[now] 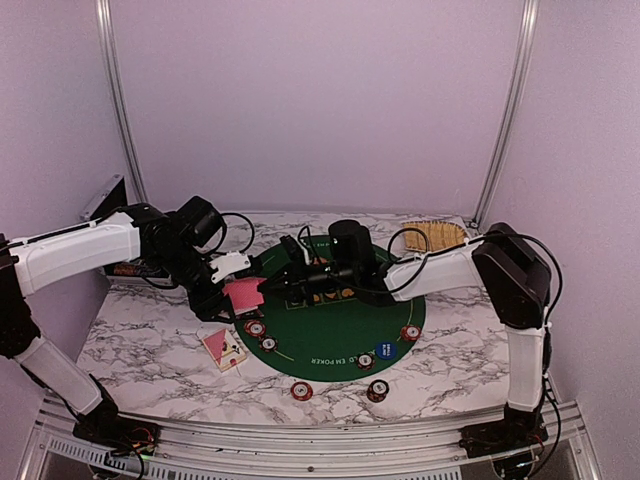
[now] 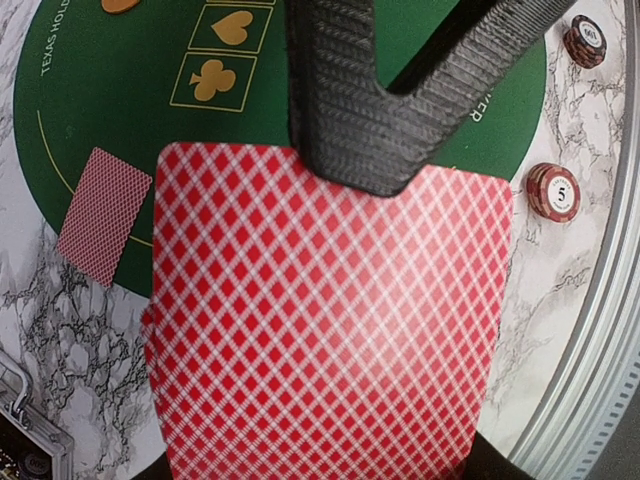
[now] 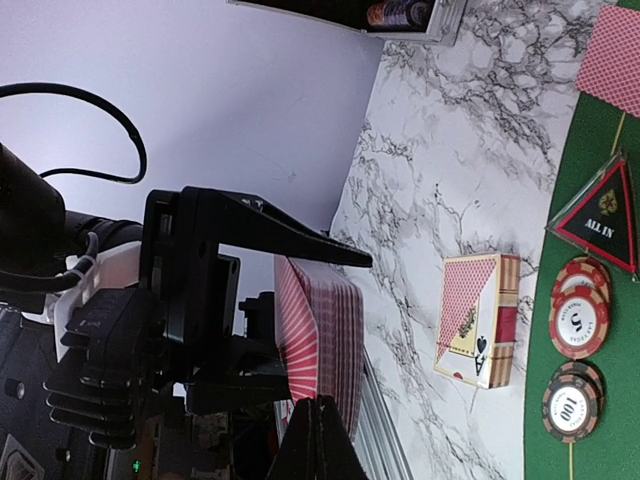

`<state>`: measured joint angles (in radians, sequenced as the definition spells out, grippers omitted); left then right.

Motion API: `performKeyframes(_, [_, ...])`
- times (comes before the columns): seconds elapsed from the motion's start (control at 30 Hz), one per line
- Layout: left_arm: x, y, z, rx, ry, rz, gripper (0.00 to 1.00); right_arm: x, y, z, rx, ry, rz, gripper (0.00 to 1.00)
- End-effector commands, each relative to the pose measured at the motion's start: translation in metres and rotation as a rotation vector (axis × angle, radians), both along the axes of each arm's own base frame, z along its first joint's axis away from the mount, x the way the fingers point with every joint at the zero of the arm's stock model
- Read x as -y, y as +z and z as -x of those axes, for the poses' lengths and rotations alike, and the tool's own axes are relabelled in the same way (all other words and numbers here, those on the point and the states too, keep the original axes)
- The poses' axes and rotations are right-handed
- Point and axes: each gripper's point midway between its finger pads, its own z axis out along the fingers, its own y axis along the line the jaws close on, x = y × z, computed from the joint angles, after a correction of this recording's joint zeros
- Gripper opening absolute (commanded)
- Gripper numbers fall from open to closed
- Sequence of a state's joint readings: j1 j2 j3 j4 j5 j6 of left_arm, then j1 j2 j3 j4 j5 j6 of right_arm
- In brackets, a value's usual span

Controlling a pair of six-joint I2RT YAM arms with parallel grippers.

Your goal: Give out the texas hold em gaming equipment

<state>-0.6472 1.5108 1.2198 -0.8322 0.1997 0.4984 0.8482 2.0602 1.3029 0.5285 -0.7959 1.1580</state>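
My left gripper (image 1: pixel 237 291) holds a deck of red-backed cards (image 2: pixel 330 320) above the table's left side. My right gripper (image 2: pixel 366 168) reaches in from the mat side. Its dark fingers are pressed together on the far edge of the deck's top card (image 3: pixel 312 345). One card (image 2: pixel 103 215) lies face down at the rim of the green mat (image 1: pixel 345 325). Chip stacks (image 1: pixel 255 328) sit around the mat, and others (image 1: pixel 377 390) lie on the marble in front. A blue button (image 1: pixel 383 350), an orange button (image 2: pixel 120 5) and a dark triangular "ALL IN" marker (image 3: pixel 598 215) lie on the mat.
A card box (image 1: pixel 223 347) lies on the marble beneath the held deck. A woven straw tray (image 1: pixel 433 236) stands at the back right. An open case (image 3: pixel 400 12) holding chips sits at the far left. A metal rail (image 1: pixel 300 440) runs along the near edge.
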Motion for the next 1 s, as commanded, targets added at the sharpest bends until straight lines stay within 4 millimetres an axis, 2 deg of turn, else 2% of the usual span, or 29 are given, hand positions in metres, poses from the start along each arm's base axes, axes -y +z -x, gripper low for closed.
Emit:
performKeyframes(0.0, [-0.003,-0.003,-0.003,0.013,0.003,-0.010,0.00,0.009,0.031,-0.006,0.011,-0.012,-0.085,0.00])
performKeyframes(0.2, [-0.004,-0.004,-0.003,0.010,0.005,-0.010,0.00,0.012,0.027,-0.006,0.009,-0.015,-0.069,0.00])
performKeyframes(0.37, [-0.005,-0.004,-0.002,0.011,0.006,-0.011,0.00,0.025,0.023,-0.013,0.005,-0.040,-0.056,0.00])
performKeyframes(0.47, [-0.006,-0.004,-0.003,0.011,0.010,-0.012,0.00,0.039,0.022,-0.024,0.005,-0.071,-0.048,0.00])
performKeyframes(0.7, [-0.008,-0.003,-0.003,0.014,0.014,-0.009,0.00,0.081,0.022,-0.059,0.000,-0.173,-0.046,0.00])
performKeyframes(0.87, [-0.008,-0.001,-0.004,0.016,0.015,-0.006,0.00,0.119,0.016,-0.095,0.013,-0.260,-0.013,0.00])
performKeyframes(0.97, [-0.007,-0.001,-0.004,0.015,0.015,-0.001,0.00,0.145,0.006,-0.124,0.016,-0.321,0.028,0.00])
